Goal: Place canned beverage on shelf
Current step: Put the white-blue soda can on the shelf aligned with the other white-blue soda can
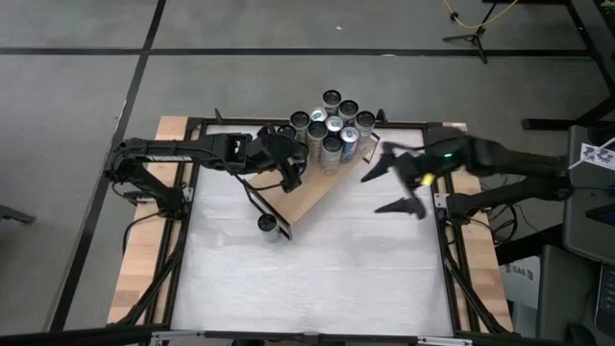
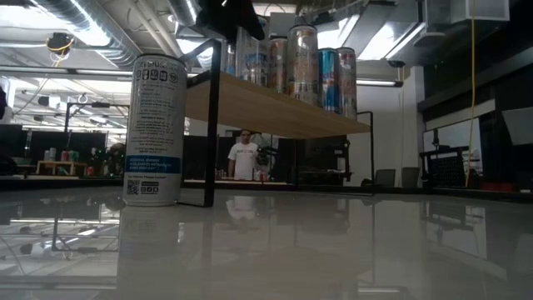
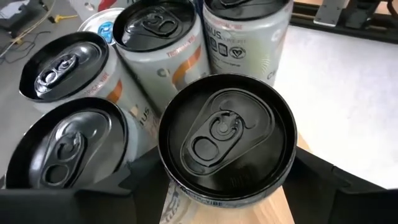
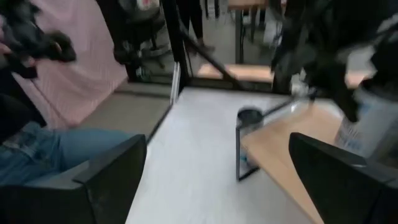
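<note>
Loose can (image 2: 155,129): stands upright on the table (image 1: 317,279), just outside the black frame end (image 2: 211,125) of the shelf (image 1: 322,187); judged to be waiting its turn. From the shelf's middle in the high view it lies toward 7 o'clock (image 1: 267,223).
Loose can, writing: small dark print, icons and a code square on a pale panel; none of it can be read.
Left gripper (image 1: 293,159): over the shelf, fingers (image 3: 118,186) closed on either side of the held can (image 3: 227,134), which is upright with its dark lid and pull tab facing up; judged to be setting it down next to the group.
Held can, place: at the group's near edge, roughly 8 o'clock from the group's middle in the high view; whether its base rests on the board cannot be told.
Group of cans (image 1: 332,123): packed tight at the shelf's far end, probably to leave board free for more.
Group, writing: partial letters "US" and a small round emblem on pale labels; orange marks; no brand legible.
Right gripper (image 1: 399,187): jaws spread wide, empty, hanging above the table at 3 o'clock of the shelf; moving.
Person (image 2: 243,158): stands far behind the table in a white shirt.
</note>
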`<state>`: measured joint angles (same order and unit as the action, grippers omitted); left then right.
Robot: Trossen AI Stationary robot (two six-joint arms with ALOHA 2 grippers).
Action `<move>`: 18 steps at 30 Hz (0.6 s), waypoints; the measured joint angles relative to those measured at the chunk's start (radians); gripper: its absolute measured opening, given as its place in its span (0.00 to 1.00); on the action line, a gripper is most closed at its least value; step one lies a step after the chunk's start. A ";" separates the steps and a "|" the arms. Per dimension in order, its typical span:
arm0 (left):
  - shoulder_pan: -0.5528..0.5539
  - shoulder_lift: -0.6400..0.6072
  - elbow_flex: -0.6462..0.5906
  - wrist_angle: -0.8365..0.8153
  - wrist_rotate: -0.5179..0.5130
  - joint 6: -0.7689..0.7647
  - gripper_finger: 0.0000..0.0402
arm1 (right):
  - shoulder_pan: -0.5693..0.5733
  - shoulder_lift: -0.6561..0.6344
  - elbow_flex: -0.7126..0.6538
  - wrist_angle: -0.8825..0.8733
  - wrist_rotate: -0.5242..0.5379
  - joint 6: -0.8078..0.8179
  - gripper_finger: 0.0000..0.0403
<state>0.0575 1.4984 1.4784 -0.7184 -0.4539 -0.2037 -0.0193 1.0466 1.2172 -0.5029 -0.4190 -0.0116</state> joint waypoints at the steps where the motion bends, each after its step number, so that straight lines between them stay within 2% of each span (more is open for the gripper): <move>1: 0.004 0.001 0.000 0.002 0.000 0.000 0.61 | 0.000 -0.022 0.000 -0.009 0.001 0.000 0.96; 7: 0.008 0.001 0.000 0.009 -0.001 0.000 0.64 | 0.000 -0.138 -0.044 -0.023 0.038 -0.001 0.96; 9: 0.008 0.001 0.000 0.011 -0.001 0.000 0.65 | 0.000 -0.172 -0.100 -0.008 0.049 -0.001 0.96; 15: 0.008 0.001 0.000 0.011 -0.003 0.001 0.66 | -0.001 -0.299 -0.330 0.187 0.053 0.002 0.96; 18: 0.008 0.001 0.000 0.012 -0.004 0.001 0.67 | -0.001 -0.382 -0.430 0.258 0.091 0.015 0.96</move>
<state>0.0654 1.4990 1.4784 -0.7063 -0.4576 -0.2031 -0.0200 0.6644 0.7868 -0.2445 -0.3284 0.0038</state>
